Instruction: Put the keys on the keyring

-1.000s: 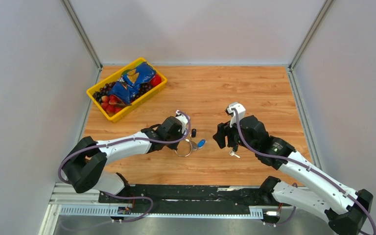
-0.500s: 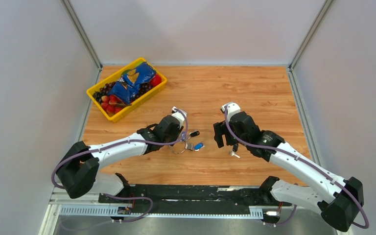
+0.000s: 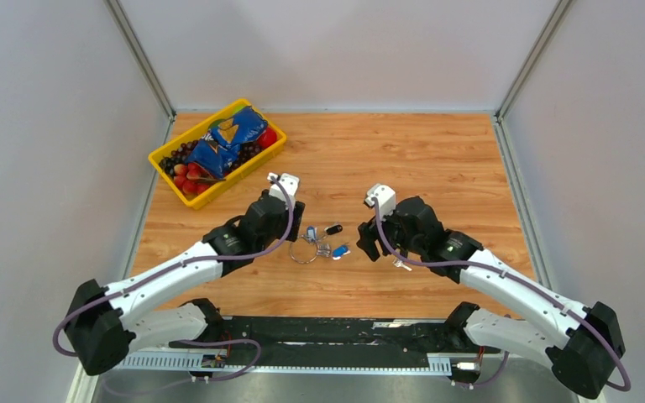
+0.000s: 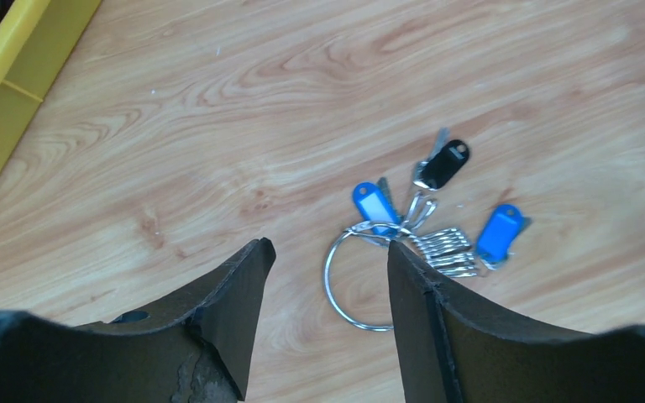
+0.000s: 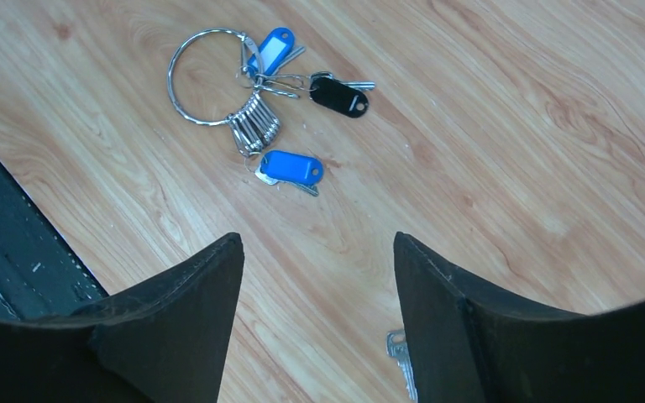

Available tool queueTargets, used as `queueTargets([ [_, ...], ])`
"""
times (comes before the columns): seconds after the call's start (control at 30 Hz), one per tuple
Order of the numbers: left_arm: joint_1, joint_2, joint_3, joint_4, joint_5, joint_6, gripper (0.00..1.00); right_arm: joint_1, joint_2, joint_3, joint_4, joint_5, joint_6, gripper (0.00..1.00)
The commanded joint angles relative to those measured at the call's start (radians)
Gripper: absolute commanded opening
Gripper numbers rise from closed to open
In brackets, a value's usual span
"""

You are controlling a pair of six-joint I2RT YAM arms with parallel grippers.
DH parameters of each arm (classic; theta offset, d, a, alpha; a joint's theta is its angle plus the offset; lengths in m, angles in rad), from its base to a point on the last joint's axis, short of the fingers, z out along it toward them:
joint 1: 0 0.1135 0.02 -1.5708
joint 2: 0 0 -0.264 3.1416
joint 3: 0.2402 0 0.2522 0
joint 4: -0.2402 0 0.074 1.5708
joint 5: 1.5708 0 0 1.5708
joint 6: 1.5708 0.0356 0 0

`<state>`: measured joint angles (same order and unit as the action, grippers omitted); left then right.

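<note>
The keyring (image 3: 301, 251) lies flat on the wooden table, a thin silver ring (image 4: 326, 281) carrying a stack of small silver clips (image 4: 445, 252), a black-headed key (image 4: 445, 164) and two blue tags (image 4: 369, 201) (image 4: 500, 232). My left gripper (image 4: 329, 245) is open just short of the ring and holds nothing. Right of the cluster, my right gripper (image 5: 317, 238) hovers open and empty. In the right wrist view the ring (image 5: 170, 84), the black-headed key (image 5: 338, 95) and a blue tag (image 5: 292, 167) lie ahead. One loose silver key (image 5: 399, 357) (image 3: 401, 264) lies beside the right finger.
A yellow basket (image 3: 260, 164) with fruit and a blue bag sits at the back left; its wall shows in the left wrist view (image 4: 0, 92). Grey walls close in both sides. The black rail (image 5: 8, 243) runs along the table's near edge.
My left gripper opened, let go of the keyring and drew back up-left. The keyring and its keys now lie spread on the table. My right gripper dipped a little.
</note>
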<state>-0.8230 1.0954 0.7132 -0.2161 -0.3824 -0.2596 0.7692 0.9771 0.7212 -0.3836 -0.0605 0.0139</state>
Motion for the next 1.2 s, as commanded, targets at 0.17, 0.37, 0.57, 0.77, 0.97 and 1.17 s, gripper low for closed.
queueTargets([
  [0.17,0.001,-0.215,-0.019,-0.046,0.127,-0.143,0.66,0.017,0.135,-0.012,0.267,-0.089,-0.227,0.58],
  [0.37,0.001,-0.294,-0.042,-0.039,0.164,-0.188,0.69,0.018,0.305,0.021,0.351,-0.067,-0.237,0.18],
  [0.57,0.001,-0.314,-0.051,-0.033,0.202,-0.211,0.70,0.019,0.410,0.041,0.434,-0.125,-0.232,0.00],
  [0.77,0.001,-0.326,-0.060,-0.034,0.201,-0.211,0.71,0.031,0.523,0.048,0.492,-0.149,-0.212,0.00],
  [0.97,0.001,-0.341,-0.061,-0.047,0.197,-0.200,0.72,0.046,0.571,0.033,0.520,-0.129,-0.190,0.00],
  [1.17,0.001,-0.343,-0.072,-0.037,0.197,-0.201,0.72,0.093,0.601,0.007,0.520,-0.093,-0.180,0.00],
])
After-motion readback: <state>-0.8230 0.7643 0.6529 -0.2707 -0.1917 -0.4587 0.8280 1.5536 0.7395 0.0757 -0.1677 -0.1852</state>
